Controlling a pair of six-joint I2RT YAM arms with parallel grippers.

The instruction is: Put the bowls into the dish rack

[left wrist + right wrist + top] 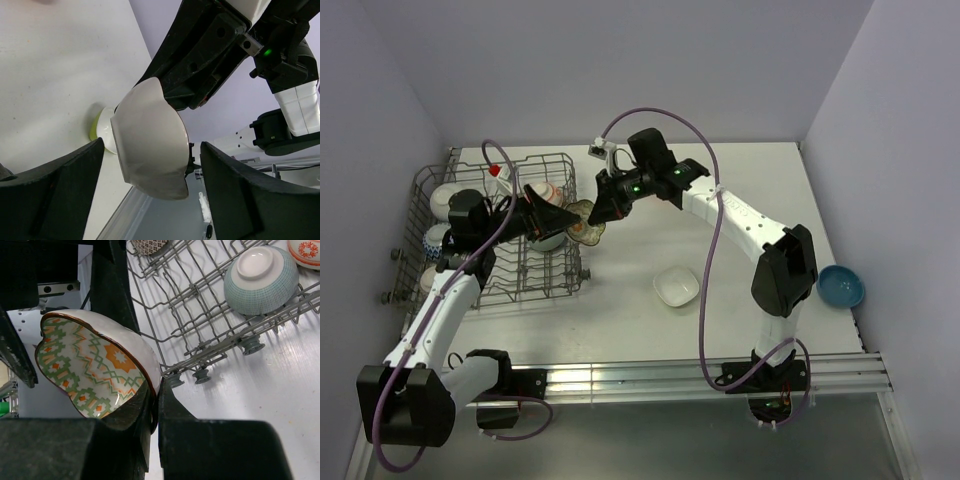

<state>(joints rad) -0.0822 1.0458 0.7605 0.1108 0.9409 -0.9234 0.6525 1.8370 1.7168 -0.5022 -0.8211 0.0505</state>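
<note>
The right gripper (154,405) is clamped on the rim of the scalloped bowl (95,365), which it holds on edge just beyond the right side of the dish rack (430,190). The left gripper (152,145) reaches across the rack, jaws spread on either side of that bowl.

dish rack (535,275): grey metal wire | scalloped bowl (95,370): glossy ceramic | tbl (620,320): matt

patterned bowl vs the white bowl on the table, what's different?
The patterned bowl has a green-and-orange inside and wavy rim; the white bowl is plain and squarish. The patterned bowl is tilted, pinched in the right gripper beside the dish rack; the white bowl sits upright on the table, untouched. Neither is in the rack.
</note>
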